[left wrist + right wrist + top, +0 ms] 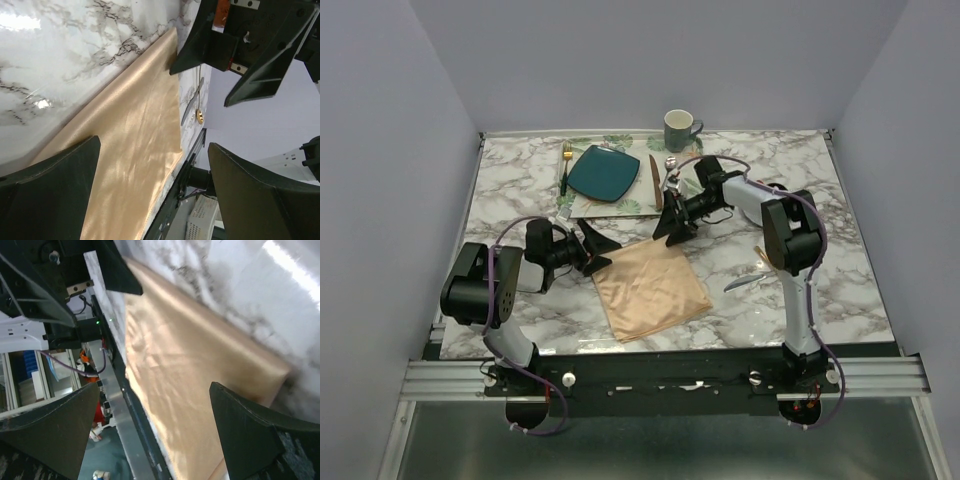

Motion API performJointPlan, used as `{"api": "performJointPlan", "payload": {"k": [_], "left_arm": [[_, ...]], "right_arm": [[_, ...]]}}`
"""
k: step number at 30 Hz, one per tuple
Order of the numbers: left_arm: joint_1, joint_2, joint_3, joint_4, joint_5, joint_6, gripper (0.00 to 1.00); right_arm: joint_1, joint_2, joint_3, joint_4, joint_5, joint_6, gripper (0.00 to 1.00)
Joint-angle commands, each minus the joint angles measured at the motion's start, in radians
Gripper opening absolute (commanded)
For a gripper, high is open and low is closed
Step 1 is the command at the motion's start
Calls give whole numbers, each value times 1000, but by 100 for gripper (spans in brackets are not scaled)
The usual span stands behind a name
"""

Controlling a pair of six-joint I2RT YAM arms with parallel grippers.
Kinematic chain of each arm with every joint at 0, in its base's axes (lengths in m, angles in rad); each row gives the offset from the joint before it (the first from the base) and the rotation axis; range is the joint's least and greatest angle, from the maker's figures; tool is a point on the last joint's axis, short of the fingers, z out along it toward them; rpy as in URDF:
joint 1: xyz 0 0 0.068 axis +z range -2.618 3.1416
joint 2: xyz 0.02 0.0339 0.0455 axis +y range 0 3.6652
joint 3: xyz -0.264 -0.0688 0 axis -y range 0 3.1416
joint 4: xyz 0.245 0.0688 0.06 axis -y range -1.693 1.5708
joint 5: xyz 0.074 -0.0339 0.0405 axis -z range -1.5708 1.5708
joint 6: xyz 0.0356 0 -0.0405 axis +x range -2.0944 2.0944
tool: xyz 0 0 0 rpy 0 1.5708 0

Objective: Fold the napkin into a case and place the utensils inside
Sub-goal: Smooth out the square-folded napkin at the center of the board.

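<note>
Both grippers, left (605,252) and right (673,233), hang with jaws wide apart, holding nothing, over the napkin's (652,288) far corners. A plate (603,172), fork (566,165) and mug (678,130) sit beyond. The spoon (760,255) and knife (745,282) lie right of the flat, smooth peach cloth.

peach-tan napkin (650,288), teal plate (603,172), grey-veined white table (840,275), mug (679,131) perhaps dark green.
</note>
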Motion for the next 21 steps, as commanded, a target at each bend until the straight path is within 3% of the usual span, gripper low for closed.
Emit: {"api": "performJointPlan", "payload": {"k": [1, 8, 21], "left_arm": [[6, -48, -8, -13, 2, 44, 99], [-3, -75, -7, -49, -7, 82, 99], [-11, -110, -24, -195, -36, 202, 99]], "right_arm": [[12, -236, -147, -97, -13, -49, 100], [45, -397, -426, -262, -55, -213, 100], [14, -250, -512, -277, 22, -337, 100]]}}
